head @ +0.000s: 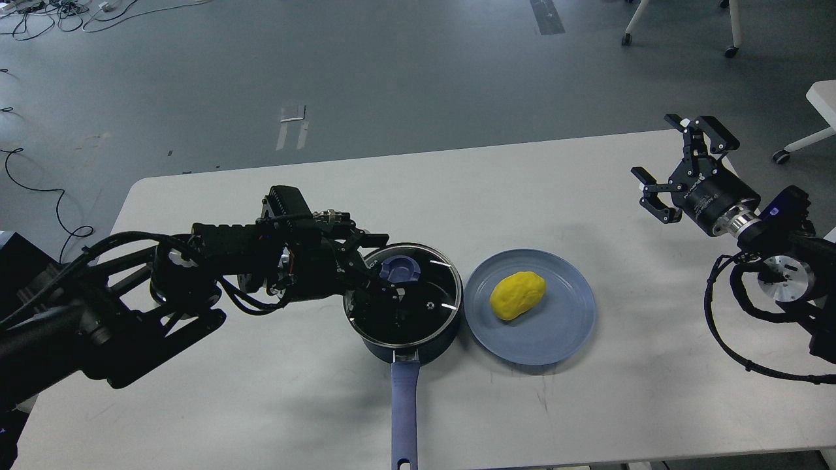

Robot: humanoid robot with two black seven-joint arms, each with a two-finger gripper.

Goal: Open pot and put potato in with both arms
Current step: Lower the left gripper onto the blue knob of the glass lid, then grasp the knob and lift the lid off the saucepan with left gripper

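Observation:
The dark navy pot stands at the table's middle with its glass lid on and its blue-purple handle pointing toward me. The lid's blue knob shows. My left gripper is low at the lid's left edge, fingers spread, just left of the knob and holding nothing. The yellow potato lies on a blue-grey plate right of the pot. My right gripper hovers open and empty at the far right, well away from the potato.
The white table carries only the pot and the plate. Its far edge borders grey floor. Chair legs and another white table's corner stand beyond on the right.

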